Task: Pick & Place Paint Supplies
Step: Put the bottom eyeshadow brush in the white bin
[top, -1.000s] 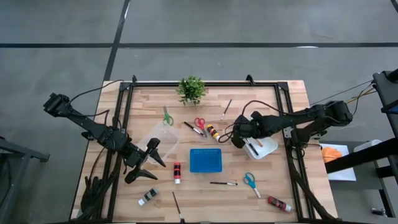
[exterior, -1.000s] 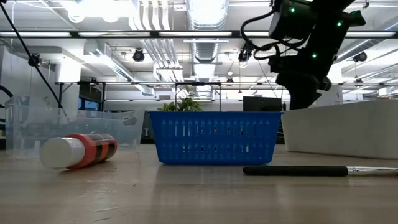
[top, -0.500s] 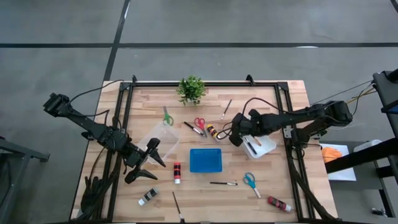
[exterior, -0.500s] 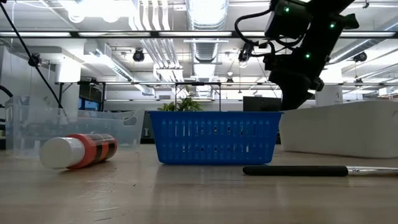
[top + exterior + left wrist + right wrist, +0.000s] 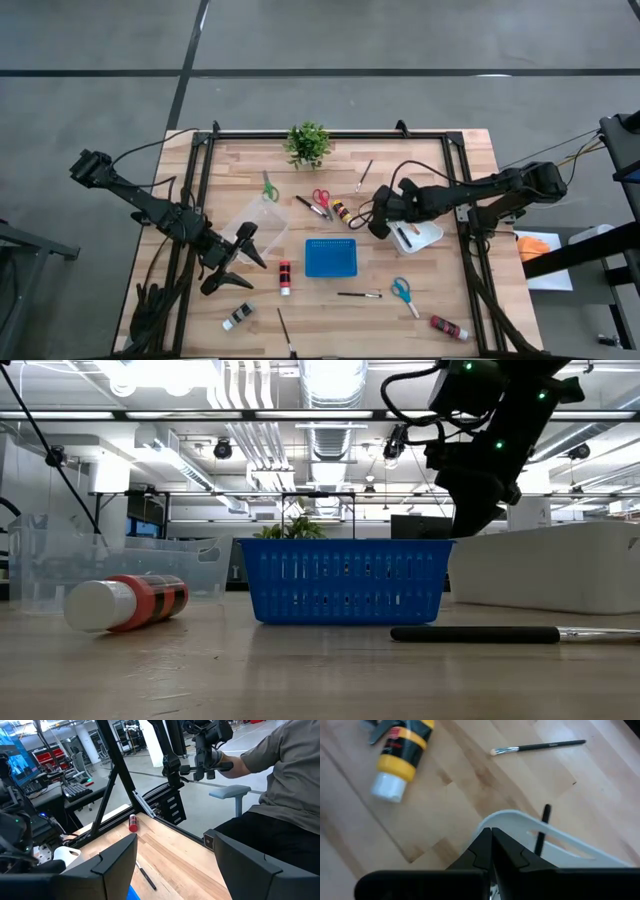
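1. While the right end effector (image 5: 379,222) hangs with its fingers pressed together and empty at the edge of the shallow white plastic tray (image 5: 428,238), one thin dark-handled brush (image 5: 404,238) lies in that tray.
2. The left end effector (image 5: 232,262) waits with fingers spread beside the clear plastic tub (image 5: 262,222), holding nothing.
3. By my reckoning the job is barely begun: the small blue slotted basket (image 5: 331,258) looks empty from above, and so does the tub.
4. Left loose on the pale wooden tabletop (image 5: 450,290) are:
   - the green-handled scissors (image 5: 268,188), red-handled scissors (image 5: 321,199) and blue-handled scissors (image 5: 403,293);
   - a yellow-and-black paint bottle (image 5: 342,212), a red-and-black bottle with a white cap (image 5: 285,277), a black-and-white bottle (image 5: 238,316) and a red bottle (image 5: 449,327) near the front right corner;
   - four more brushes, one beside the red-handled scissors, one beside the potted plant's side (image 5: 364,175), one before the basket (image 5: 359,294) and one at the front edge (image 5: 284,333).
5. A small green potted plant (image 5: 308,143) stands at the far edge.
6. A black metal frame (image 5: 330,134) rims the tabletop, the floor is grey concrete, and a seated person (image 5: 280,795) in a grey top works a control handle in the workshop beyond.
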